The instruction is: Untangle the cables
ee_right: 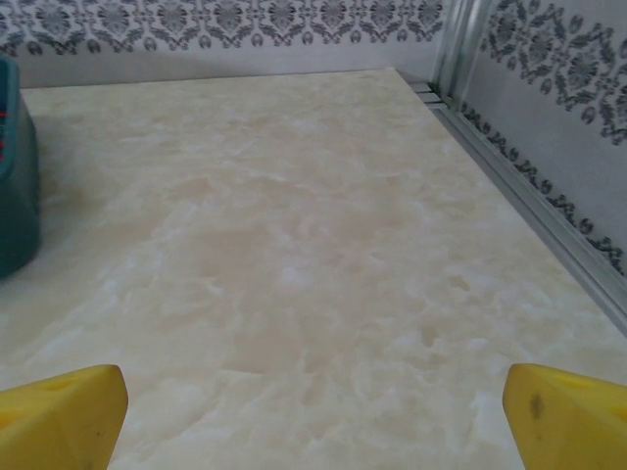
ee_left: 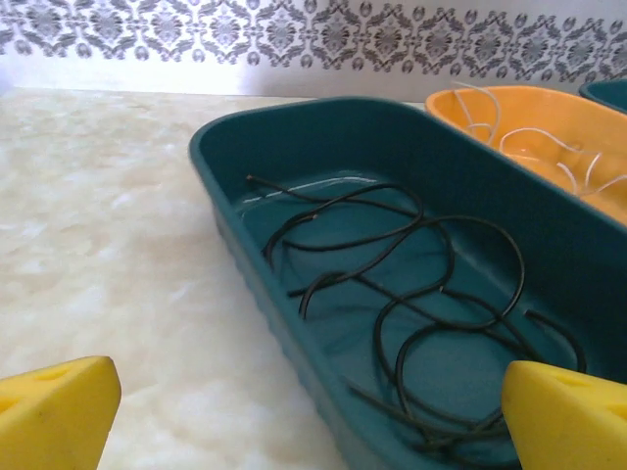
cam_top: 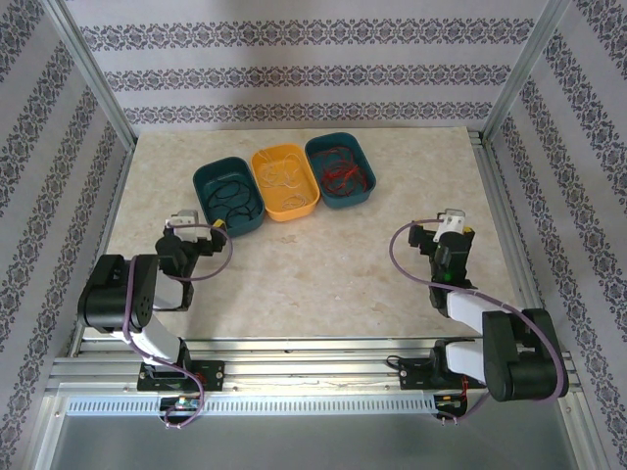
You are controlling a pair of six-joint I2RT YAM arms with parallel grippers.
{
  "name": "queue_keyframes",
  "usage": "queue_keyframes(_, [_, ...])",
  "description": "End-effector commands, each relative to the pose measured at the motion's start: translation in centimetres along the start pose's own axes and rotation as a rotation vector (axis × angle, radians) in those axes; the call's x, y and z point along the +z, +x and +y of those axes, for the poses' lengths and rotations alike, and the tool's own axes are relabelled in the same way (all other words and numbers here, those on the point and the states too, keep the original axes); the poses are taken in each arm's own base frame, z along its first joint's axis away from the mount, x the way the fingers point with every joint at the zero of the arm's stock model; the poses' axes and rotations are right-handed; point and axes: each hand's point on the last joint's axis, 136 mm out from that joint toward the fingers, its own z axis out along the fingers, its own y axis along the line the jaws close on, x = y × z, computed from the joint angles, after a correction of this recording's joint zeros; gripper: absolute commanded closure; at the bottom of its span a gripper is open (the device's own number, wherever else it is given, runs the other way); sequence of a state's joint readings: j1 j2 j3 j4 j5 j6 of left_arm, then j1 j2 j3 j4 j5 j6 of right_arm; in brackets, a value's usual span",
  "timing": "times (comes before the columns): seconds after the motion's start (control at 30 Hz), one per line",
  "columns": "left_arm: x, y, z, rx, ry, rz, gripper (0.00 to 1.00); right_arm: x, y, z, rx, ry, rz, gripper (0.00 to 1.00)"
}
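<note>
Three trays (cam_top: 304,208) line the desk (cam_top: 313,279) — black cables (cam_top: 231,198) in the left, cream cables (cam_top: 282,174) in the middle, red cables (cam_top: 339,174) in the right; left tool (ee_left: 310,419), spread wide, faces the black ones; right tool (ee_right: 313,413) — equally spread — hovers over desk

Cream marbled tabletop (cam_top: 323,284) enclosed by walls of grey damask-striped wallpaper (cam_top: 294,73), framed with aluminium posts (cam_top: 93,73); even, diffuse light.
</note>
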State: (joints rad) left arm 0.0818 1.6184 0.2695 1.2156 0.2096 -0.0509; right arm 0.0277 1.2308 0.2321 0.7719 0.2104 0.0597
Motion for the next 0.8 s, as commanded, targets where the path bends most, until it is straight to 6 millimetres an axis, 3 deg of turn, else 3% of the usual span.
queue_keyframes(0.0, [1.3, 0.6, -0.6, 0.014, 0.058, 0.099, 0.01, 0.1, -2.2, 0.7, -0.003, -0.056, -0.096, 0.02])
queue_keyframes(0.17, [1.2, 0.5, -0.2, 0.009, 0.025, 0.09, 0.01, 0.1, -2.2, 2.1, -0.007, -0.141, -0.115, 0.02])
queue_keyframes(0.3, [0.9, 0.5, 0.2, 0.001, 0.005, 0.075, 0.01, 1.4, -1.3, 3.2, -0.011, -0.191, -0.104, 0.02])
queue_keyframes(0.5, [0.4, 0.3, 0.6, -0.008, -0.027, 0.043, 0.01, 2.9, -0.5, 2.8, 0.008, -0.155, -0.098, 0.02])
queue_keyframes(0.6, [0.6, 0.4, 0.5, -0.005, -0.02, 0.059, 0.01, 4.0, -0.5, 1.2, 0.044, -0.051, -0.058, 0.02])
queue_keyframes(0.77, [1.2, 0.5, 0.1, 0.005, 0.007, 0.085, 0.01, 4.2, -0.4, 2.4, 0.014, -0.103, -0.04, 0.02])
